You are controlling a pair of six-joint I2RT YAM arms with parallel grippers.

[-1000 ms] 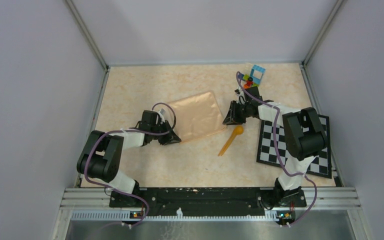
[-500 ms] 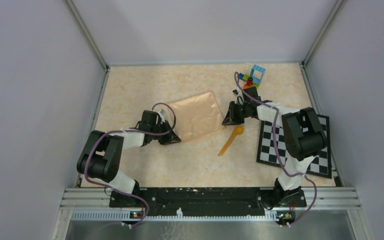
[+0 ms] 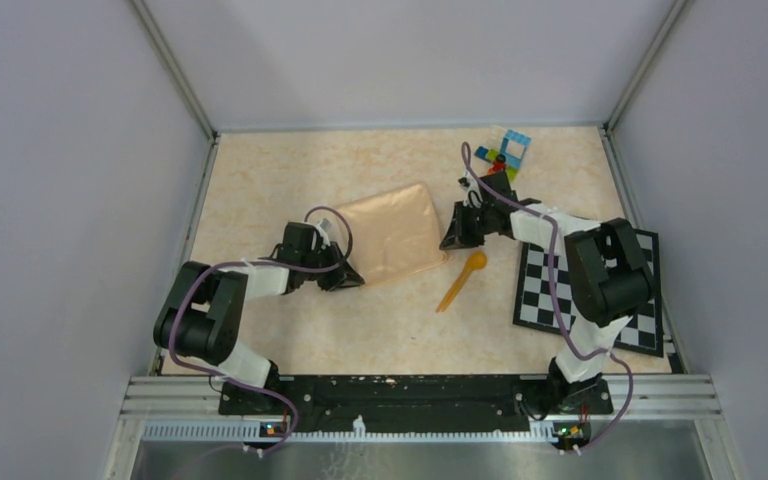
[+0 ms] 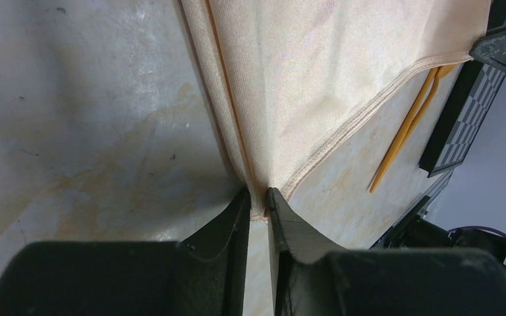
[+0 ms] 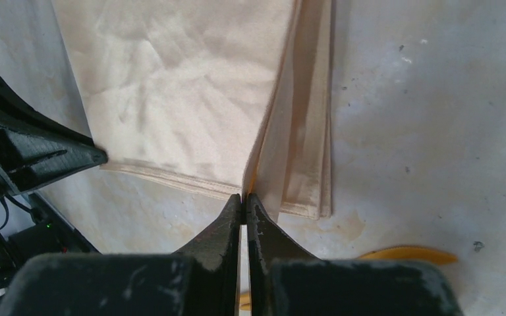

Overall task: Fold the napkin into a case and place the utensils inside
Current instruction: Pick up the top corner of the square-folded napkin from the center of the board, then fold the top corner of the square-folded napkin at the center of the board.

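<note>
— Since everything is starting at the fingertips, what are they gripping?

— The left gripper [image 4: 258,197] is pinching almost closed. Its tips are squeezing the near left corner of the soft peach-tan rectangular cloth napkin [image 4: 316,79], which is bunching into creases that are fanning away from them. The right gripper [image 5: 244,196] is standing fully closed. The top layer at the napkin's near right corner is rising into its tips, so I'm judging it is holding that layer alone.

— Why those two corners?

— Holding both near corners is probably letting the left arm anchor the cloth while the right one folds the top layer over. One corner alone would be dragging the cloth askew.

— Where is the napkin lying?

— It is lying flat mid-way across the mottled beige table [image 3: 260,180]. It is showing doubled layers along its right side, but it is not yet forming a narrow case.

— And the utensils?

— The thin orange plastic utensils [image 3: 463,278] are lying just beside that near right corner, between the napkin and the black-and-white checkered board [image 3: 535,295], handy for sliding in. The multicoloured toy bricks [image 3: 505,152] are sitting far right, well apart.
</note>
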